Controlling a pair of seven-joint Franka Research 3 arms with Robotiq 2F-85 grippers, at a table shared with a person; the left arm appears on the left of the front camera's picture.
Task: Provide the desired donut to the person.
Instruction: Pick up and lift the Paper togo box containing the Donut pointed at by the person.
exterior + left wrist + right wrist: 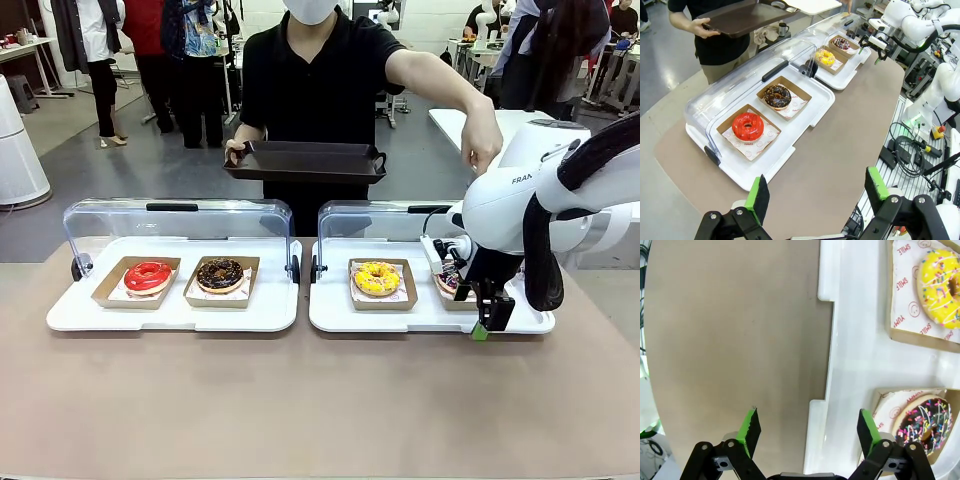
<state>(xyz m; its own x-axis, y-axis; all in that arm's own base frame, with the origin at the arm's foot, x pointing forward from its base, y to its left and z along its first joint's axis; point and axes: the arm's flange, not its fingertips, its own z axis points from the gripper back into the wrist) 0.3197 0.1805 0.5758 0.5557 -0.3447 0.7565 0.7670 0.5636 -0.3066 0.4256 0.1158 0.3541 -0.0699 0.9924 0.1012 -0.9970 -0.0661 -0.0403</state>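
Sitting untouched at the right end of the right tray (pixel 330 315), the sprinkled donut (pixel 927 422), likely the one wanted, is not yet picked. The right hand (pixel 808 417) hovers spread near it; the left hand (pixel 816 185) is spread too. A yellow donut (pixel 377 277) shares that tray; the left tray (pixel 70 315) holds a red donut (pixel 148 276) and a chocolate donut (pixel 220 274). The person (pixel 310 90) holds out a serving tray (pixel 305 160).

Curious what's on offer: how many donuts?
4: red glazed donut and chocolate donut in the left white tray; yellow sprinkled donut and dark sprinkled donut in the right tray.
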